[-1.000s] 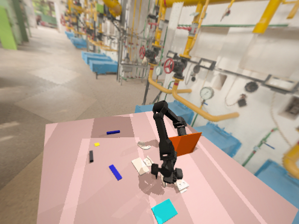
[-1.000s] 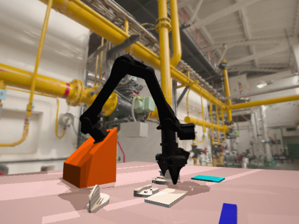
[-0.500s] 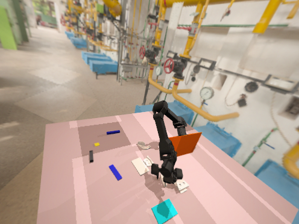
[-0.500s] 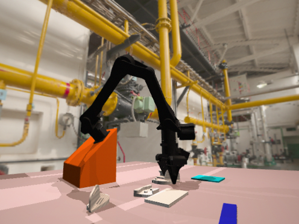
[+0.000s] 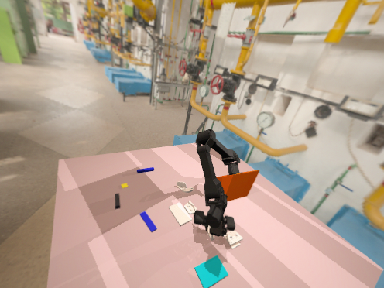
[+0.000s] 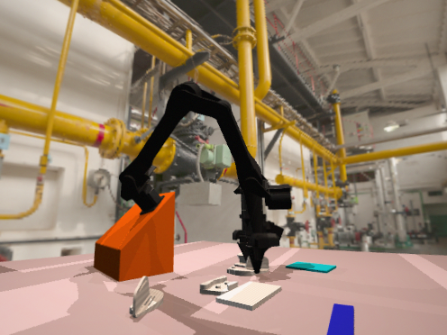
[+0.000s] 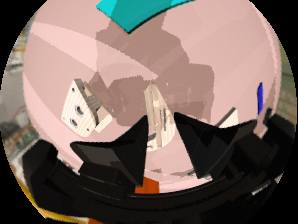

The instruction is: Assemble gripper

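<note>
My gripper (image 7: pixel 161 116) (image 6: pixel 257 270) points down, low over the table, shut on a pale jaw (image 7: pixel 165 134), which stands between the fingertips. The fingers hide part of it. The other jaw (image 5: pixel 184 187) (image 6: pixel 145 299) lies apart, with one side sticking up. A pale piece with round holes or pins (image 5: pixel 234 238) (image 7: pixel 80 109) lies beside the gripper, with a stepped edge. Another pale piece with small studs (image 5: pixel 190 207) (image 6: pixel 218 285) lies against a flat ribbed white plate (image 5: pixel 180 214) (image 6: pixel 249 295). I cannot tell which piece is the gripper base and which the housing plate.
A cyan plate (image 5: pixel 210 272) (image 6: pixel 311 267) (image 7: pixel 131 16) lies near the table's front edge. An orange wedge block (image 5: pixel 241 186) (image 6: pixel 146 245) stands by the arm's base. Two blue bars (image 5: pixel 148 221) (image 5: pixel 145 169), a black bar (image 5: pixel 117 200) and a small yellow block (image 5: pixel 124 186) lie farther off.
</note>
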Tool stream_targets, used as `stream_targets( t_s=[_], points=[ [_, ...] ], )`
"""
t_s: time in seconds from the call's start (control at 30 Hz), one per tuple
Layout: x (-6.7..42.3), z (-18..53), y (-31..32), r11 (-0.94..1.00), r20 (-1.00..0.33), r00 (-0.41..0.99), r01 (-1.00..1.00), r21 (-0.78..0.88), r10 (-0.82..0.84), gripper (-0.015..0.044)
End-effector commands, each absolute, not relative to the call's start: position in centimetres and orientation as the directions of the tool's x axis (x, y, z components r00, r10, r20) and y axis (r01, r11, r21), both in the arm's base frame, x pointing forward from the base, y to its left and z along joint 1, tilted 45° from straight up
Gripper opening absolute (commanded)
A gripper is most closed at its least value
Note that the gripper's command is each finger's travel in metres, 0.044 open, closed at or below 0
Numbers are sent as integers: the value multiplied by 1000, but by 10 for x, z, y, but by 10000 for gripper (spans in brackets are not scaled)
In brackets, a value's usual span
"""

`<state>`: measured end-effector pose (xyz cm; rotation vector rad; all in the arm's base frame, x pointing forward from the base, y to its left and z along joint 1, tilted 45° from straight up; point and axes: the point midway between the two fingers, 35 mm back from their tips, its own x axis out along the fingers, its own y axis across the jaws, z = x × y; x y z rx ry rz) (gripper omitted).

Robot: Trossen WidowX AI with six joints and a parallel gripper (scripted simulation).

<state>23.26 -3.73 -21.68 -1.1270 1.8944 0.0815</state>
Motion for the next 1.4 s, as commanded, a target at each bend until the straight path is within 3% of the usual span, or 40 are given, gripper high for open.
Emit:
stream_targets(
  t_s=[0.0, 1.37],
  points=[
    [233, -217, -38, 579, -720, -175, -730, -364, -672, 134],
    [253, -154, 10, 600, -722, -171, -698, -391, -671, 134]
  ],
)
